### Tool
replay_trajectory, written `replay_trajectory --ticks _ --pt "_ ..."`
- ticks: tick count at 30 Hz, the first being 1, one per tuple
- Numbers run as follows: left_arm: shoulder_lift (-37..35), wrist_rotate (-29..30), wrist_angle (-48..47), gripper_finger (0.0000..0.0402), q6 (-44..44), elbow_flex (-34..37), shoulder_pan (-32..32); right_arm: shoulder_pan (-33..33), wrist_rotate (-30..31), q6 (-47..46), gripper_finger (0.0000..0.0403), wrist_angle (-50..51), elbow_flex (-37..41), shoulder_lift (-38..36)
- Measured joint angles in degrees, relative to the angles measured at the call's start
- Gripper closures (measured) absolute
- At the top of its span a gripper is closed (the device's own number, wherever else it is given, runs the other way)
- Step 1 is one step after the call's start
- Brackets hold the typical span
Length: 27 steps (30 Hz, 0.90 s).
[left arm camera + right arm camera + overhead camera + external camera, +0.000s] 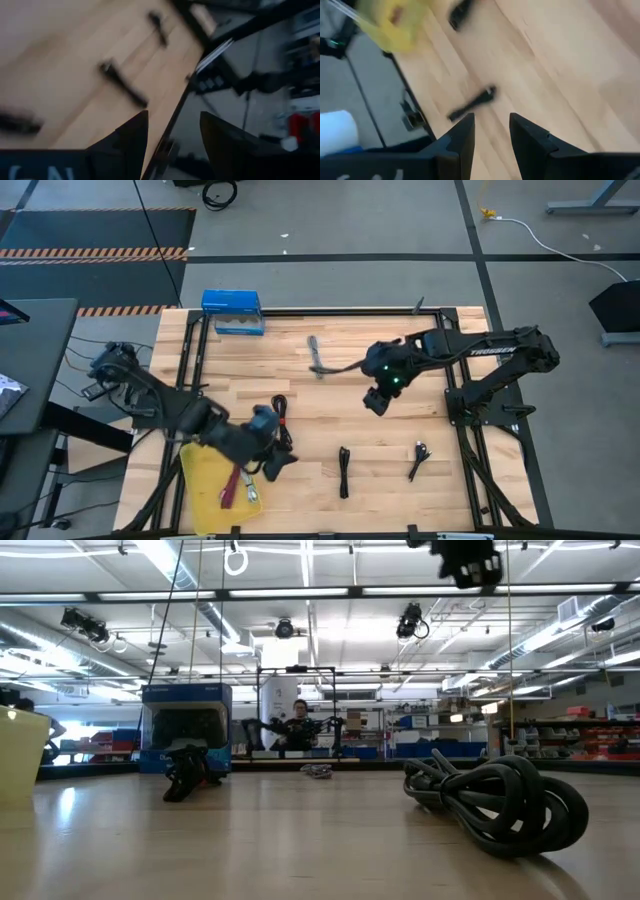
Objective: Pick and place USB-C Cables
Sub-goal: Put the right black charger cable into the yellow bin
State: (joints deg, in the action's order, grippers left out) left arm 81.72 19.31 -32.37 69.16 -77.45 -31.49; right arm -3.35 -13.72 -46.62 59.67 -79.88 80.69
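Three black cable bundles lie flat on the wooden table: one (281,412) beside my left gripper, one (344,470) and one (418,460) by the near edge. A grey bundle (318,358) lies toward the far side. A magenta bundle (232,485) rests inside the yellow bin (200,470). My left gripper (270,462) hangs open just right of the bin, nothing between its fingers (175,145). My right gripper (378,400) is open above the table's middle (492,135), with a black bundle (472,102) on the wood below it.
A blue box (232,310) stands at the far left corner. A black frame rail (330,311) runs round the table. In the low view a black bundle (500,800) lies close to the camera, and another (185,772) sits before the blue box (185,725).
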Motion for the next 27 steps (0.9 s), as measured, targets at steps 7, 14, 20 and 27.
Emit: replay_trajectory --ticks 7,14,20,27 --pt "0.0 -0.4 12.0 0.0216 -10.8 0.0 6.3 -5.3 -4.1 4.0 0.0273 5.1 5.2 0.2" --pt "0.0 -1.4 13.7 0.0216 -15.9 0.0 9.0 -15.2 -9.6 18.7 0.0266 4.7 8.7 0.2" --pt "0.0 -1.5 13.7 0.0216 -17.5 0.0 9.9 -22.7 -7.0 28.7 0.0265 4.6 11.6 0.2" --pt "0.0 -1.5 13.5 0.0216 -18.0 0.0 10.1 -28.8 -2.5 32.7 0.0265 1.3 18.6 0.2"
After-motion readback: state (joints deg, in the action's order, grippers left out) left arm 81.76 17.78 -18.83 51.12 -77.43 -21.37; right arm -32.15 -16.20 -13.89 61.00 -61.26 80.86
